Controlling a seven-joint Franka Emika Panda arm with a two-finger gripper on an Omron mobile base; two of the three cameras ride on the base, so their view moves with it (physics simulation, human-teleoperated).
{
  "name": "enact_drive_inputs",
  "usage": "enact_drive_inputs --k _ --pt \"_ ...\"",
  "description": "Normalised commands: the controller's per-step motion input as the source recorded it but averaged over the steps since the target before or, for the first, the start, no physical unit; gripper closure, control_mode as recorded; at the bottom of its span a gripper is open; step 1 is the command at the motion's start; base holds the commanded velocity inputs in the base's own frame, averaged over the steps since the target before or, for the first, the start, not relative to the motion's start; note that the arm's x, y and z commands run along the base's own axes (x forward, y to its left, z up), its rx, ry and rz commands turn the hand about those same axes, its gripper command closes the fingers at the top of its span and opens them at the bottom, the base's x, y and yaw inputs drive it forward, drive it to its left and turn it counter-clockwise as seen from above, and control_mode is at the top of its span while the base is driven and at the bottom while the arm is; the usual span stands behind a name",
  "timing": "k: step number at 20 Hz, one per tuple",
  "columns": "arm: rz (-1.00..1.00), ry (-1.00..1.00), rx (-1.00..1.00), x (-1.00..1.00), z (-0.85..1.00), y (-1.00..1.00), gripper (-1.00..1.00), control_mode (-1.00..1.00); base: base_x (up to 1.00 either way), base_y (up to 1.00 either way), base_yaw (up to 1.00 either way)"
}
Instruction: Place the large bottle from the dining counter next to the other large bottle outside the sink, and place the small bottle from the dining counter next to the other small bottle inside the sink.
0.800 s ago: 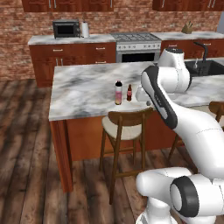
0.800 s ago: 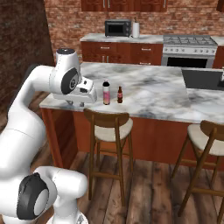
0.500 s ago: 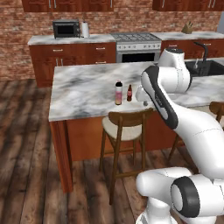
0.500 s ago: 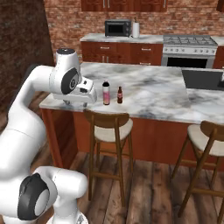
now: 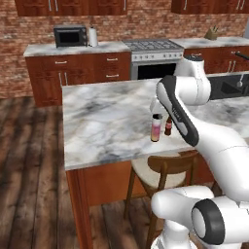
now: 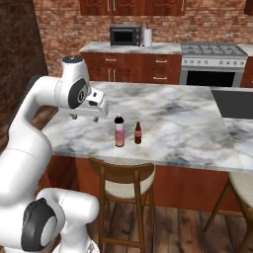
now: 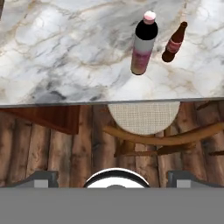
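The large bottle [image 5: 155, 129] [image 6: 119, 131] [image 7: 142, 43], pink-bodied with a dark upper part, stands near the front edge of the dining counter [image 5: 104, 121] [image 6: 178, 113]. The small red-brown bottle [image 5: 168, 126] [image 6: 138, 133] [image 7: 173, 43] stands just to its right, apart from it. My gripper [image 6: 85, 118] [image 7: 111, 177] hangs open above the counter's front edge, to the left of the large bottle in the right base view, with nothing between its fingers. The black sink [image 5: 232, 85] [image 6: 231, 103] lies at the counter's far right.
A wooden stool [image 5: 160, 170] [image 6: 121, 178] [image 7: 142, 118] stands under the counter's front edge, below the bottles. A second stool [image 6: 242, 185] stands further right. Stove [image 5: 153, 46] and microwave [image 5: 70, 35] are on the back wall.
The whole picture has shifted: the base has come closer to the dining counter. Both bottles stand where they were, and the gripper stays open.
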Motion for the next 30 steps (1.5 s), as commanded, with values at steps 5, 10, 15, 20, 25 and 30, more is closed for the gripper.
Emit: enact_drive_inputs --k 5,10,15,20,25,30 --pt "0.0 0.21 -0.02 0.4 0.13 0.01 -1.0 -1.0 0.6 0.12 -0.02" --pt "0.0 0.17 -0.01 0.38 0.05 0.0 -1.0 -1.0 0.0 0.0 0.0" --pt "0.0 0.0 0.0 0.0 0.0 0.0 -1.0 -1.0 0.0 0.0 0.0" --pt "0.01 0.02 0.0 0.11 -0.09 -0.06 -1.0 -1.0 0.0 0.0 0.0" --pt "0.04 -0.01 0.0 0.21 -0.24 -0.3 -1.0 -1.0 0.0 0.0 0.0" --pt "0.03 0.0 -0.01 0.06 -0.05 -0.23 -1.0 -1.0 0.0 0.0 0.0"
